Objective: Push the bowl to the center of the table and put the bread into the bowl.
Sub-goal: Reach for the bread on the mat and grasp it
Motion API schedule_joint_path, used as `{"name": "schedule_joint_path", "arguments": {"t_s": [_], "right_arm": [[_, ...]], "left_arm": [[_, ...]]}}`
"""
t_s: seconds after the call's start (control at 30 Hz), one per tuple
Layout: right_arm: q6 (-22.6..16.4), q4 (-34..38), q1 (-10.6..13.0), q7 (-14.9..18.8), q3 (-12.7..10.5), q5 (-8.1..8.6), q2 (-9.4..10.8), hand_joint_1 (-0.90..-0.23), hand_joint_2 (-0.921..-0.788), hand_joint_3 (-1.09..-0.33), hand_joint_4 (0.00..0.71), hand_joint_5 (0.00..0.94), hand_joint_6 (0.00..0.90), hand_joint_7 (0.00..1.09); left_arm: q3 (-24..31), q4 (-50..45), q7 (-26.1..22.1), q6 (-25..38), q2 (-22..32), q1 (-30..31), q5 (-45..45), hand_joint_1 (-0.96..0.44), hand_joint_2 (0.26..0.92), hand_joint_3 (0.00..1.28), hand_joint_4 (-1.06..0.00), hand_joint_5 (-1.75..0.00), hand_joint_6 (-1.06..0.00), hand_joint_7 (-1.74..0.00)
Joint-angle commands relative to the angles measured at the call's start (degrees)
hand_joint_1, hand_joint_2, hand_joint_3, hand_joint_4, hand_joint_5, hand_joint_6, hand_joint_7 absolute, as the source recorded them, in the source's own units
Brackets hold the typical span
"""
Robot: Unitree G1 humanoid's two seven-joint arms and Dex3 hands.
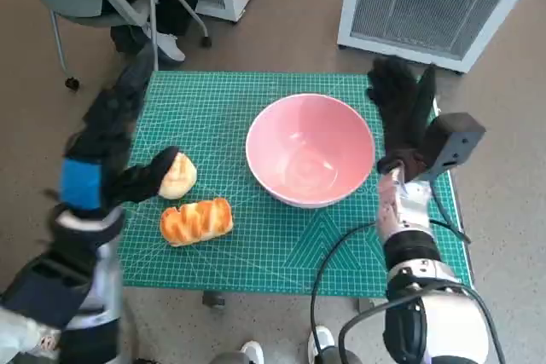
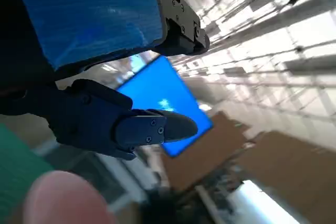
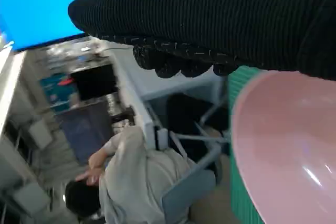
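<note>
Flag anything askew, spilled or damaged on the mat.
Nothing stands out. The pink bowl sits upright and empty on the green mat, and the round bun and bread loaf lie intact beside it.

The bowl (image 1: 310,149) is plain pale pink. Under it the mat (image 1: 256,236) is teal green with a fine white grid. One bread (image 1: 195,221) is golden orange with browner stripes, the other bread (image 1: 179,176) pale cream. The left hand (image 1: 107,138) is black with blue tape, the right hand (image 1: 401,112) black knit.
</note>
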Motion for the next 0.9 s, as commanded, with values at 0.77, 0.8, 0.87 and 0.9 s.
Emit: {"name": "schedule_joint_path", "arguments": {"t_s": [0.77,0.8,0.87,0.9], "right_arm": [[-18.48,-23.70,7.11,17.01,7.74,4.69,-2.62,-0.571,-0.921,-0.870,0.292,0.017,-0.001,0.80],[-18.46,-24.58,7.53,17.06,8.03,4.76,-2.63,-0.571,-0.921,-0.869,0.291,0.016,-0.001,0.80],[-18.34,-26.08,8.24,17.02,8.47,4.70,-2.67,-0.567,-0.921,-0.867,0.288,0.016,-0.001,0.80],[-18.25,-26.71,8.54,16.94,8.65,4.61,-2.70,-0.566,-0.921,-0.867,0.288,0.015,-0.001,0.79]], "left_arm": [[-3.29,-25.61,-9.41,27.68,11.85,18.69,20.37,-0.59,0.921,0.20,-0.31,0.00,-0.44,-0.02],[-4.31,-25.97,-9.53,28.75,11.84,18.86,21.88,-0.60,0.921,0.20,-0.31,0.00,-0.44,-0.02],[-6.10,-26.37,-9.64,30.45,11.71,19.04,24.49,-0.60,0.921,0.19,-0.31,0.00,-0.43,-0.01],[-6.85,-26.47,-9.65,31.11,11.62,19.08,25.57,-0.60,0.921,0.19,-0.31,0.00,-0.43,-0.01]]}}
